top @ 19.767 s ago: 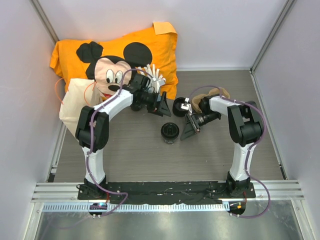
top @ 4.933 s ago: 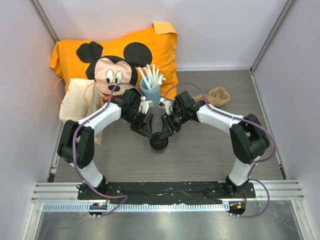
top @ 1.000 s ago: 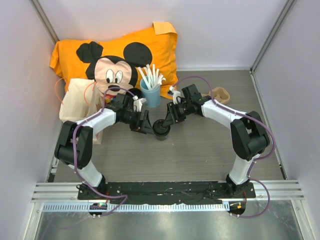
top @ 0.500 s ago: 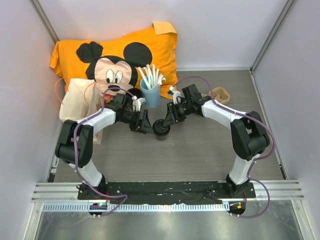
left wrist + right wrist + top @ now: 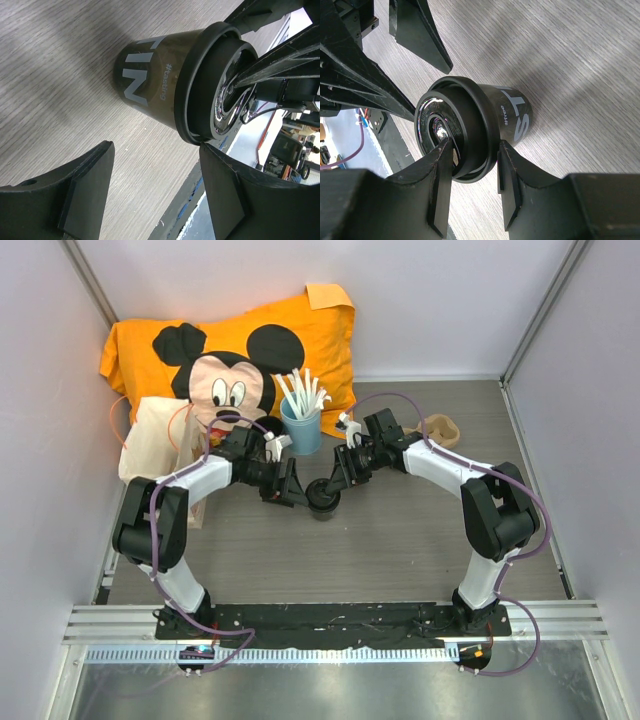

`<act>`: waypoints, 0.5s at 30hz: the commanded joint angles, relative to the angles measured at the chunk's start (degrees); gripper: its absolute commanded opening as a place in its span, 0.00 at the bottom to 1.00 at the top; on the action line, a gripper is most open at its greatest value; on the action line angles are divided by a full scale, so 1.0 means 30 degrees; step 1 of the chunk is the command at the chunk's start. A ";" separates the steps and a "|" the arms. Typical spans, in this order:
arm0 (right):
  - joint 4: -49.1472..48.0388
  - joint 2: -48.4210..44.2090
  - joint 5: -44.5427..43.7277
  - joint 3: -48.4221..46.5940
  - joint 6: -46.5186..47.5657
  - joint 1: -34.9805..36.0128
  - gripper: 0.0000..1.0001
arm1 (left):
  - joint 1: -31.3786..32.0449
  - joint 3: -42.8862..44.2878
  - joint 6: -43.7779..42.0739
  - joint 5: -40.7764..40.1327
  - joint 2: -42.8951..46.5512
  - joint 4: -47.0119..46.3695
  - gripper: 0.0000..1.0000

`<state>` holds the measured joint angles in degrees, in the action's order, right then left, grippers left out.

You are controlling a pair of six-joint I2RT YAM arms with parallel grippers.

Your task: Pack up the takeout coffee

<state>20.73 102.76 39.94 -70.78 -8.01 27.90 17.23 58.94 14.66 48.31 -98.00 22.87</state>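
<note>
The bench [image 5: 400,540] is grey wood-grain and carries everything, with the takeout coffee [image 5: 322,496] standing upright near its middle. On the far side of the coffee, against the back wall, lies a big orange Mickey Mouse bag [image 5: 320,340]. A cream cloth bag [image 5: 150,440] sits far-left of the coffee, at the orange bag's near edge.

The left arm [image 5: 200,480] reaches in from the coffee's left and the right arm [image 5: 450,465] from its right. Just beyond the coffee stands a blue cup [image 5: 300,428] full of white sticks [image 5: 303,390]. A brown moulded holder [image 5: 440,428] lies far-right of the coffee, partly hidden by the right arm.

The coffee [image 5: 150,85] has a dark translucent body with pale lettering and a round black lid.

The right tool [image 5: 340,472] is over the coffee's lid. In the right wrist view, the right tool [image 5: 475,150] is nearly closed and pinches the lid's raised rim, one finger in the recess and one outside.

The left tool [image 5: 288,485] is just left of the coffee. The left wrist view shows the left tool [image 5: 155,147] spread wide and holding nothing, with the coffee just past its fingertips.
</note>
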 commanded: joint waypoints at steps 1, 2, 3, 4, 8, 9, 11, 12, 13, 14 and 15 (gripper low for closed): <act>0.0033 0.0053 -0.1830 0.0479 0.0766 0.0133 0.22 | -0.0032 0.0482 -0.0138 -0.0809 -0.0322 -0.0535 0.72; 0.0062 0.0082 -0.1859 0.0479 0.0795 0.0133 0.22 | -0.0003 0.0539 -0.0284 -0.1044 -0.0410 -0.0274 0.72; 0.0062 0.0082 -0.1859 0.0508 0.0766 0.0133 0.22 | -0.0003 0.0569 -0.0314 -0.1133 -0.0469 -0.0184 0.72; 0.0062 0.0082 -0.1859 0.0509 0.0766 0.0133 0.22 | 0.0026 0.0627 -0.0344 -0.1482 -0.0644 -0.0067 0.72; 0.0062 0.0112 -0.1859 0.0538 0.0795 0.0163 0.22 | 0.0173 0.0599 -0.0666 -0.2246 -0.0792 0.0373 0.71; 0.0062 0.0112 -0.1917 0.0538 0.0795 0.0134 0.22 | 0.0231 0.0714 -0.0695 -0.2596 -0.0879 0.0432 0.71; 0.0062 0.0170 -0.1889 0.0567 0.0853 0.0163 0.22 | 0.0319 0.0890 -0.0929 -0.2891 -0.1199 0.0899 0.70; 0.0033 0.0199 -0.1889 0.0625 0.0825 0.0192 0.22 | 0.0320 0.0978 -0.0959 -0.2979 -0.1260 0.1017 0.70; 0.0062 0.0229 -0.1889 0.0626 0.0853 0.0192 0.22 | 0.0320 0.1066 -0.0988 -0.3009 -0.1261 0.1105 0.70; 0.0033 0.0200 -0.1918 0.0626 0.0854 0.0221 0.22 | 0.0291 0.1038 -0.0989 -0.2980 -0.1058 0.1048 0.70; 0.0062 0.0200 -0.1918 0.0626 0.0883 0.0250 0.22 | 0.0290 0.1038 -0.0931 -0.2806 -0.0882 0.0960 0.70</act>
<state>20.45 102.76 39.94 -70.70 -7.97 27.90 17.67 61.28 14.31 47.55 -99.68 26.20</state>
